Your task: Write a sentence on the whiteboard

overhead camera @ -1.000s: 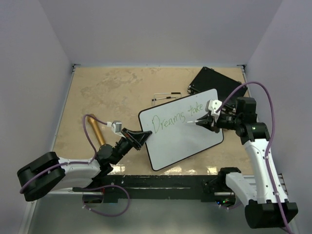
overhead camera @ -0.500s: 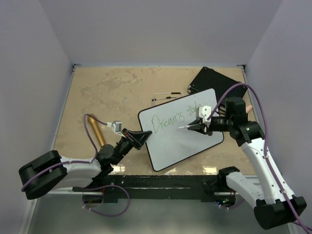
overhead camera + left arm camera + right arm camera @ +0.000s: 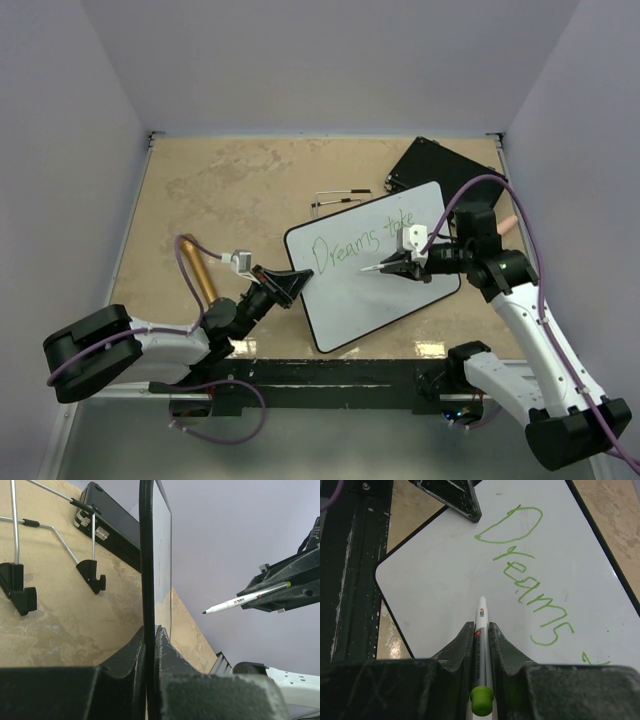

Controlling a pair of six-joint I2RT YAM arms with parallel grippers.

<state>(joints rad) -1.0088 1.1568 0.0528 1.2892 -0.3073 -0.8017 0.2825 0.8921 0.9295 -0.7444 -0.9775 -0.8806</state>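
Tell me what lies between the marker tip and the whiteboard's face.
Nothing but open air. In the left wrist view the tip of the marker hangs off the face of the whiteboard, with a clear gap between them.

Tan mottled surface [image 3: 220,190]: glossy white black-framed whiteboard [image 3: 370,285] centre, flat black board [image 3: 435,165] far right, thin wire stand [image 3: 340,197] mid, gold cylinder [image 3: 203,278] left.

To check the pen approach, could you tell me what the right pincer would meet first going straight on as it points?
Probably the whiteboard, on its blank area beside "Dreams": the marker in the right pincer leads, its tip apart from the board.
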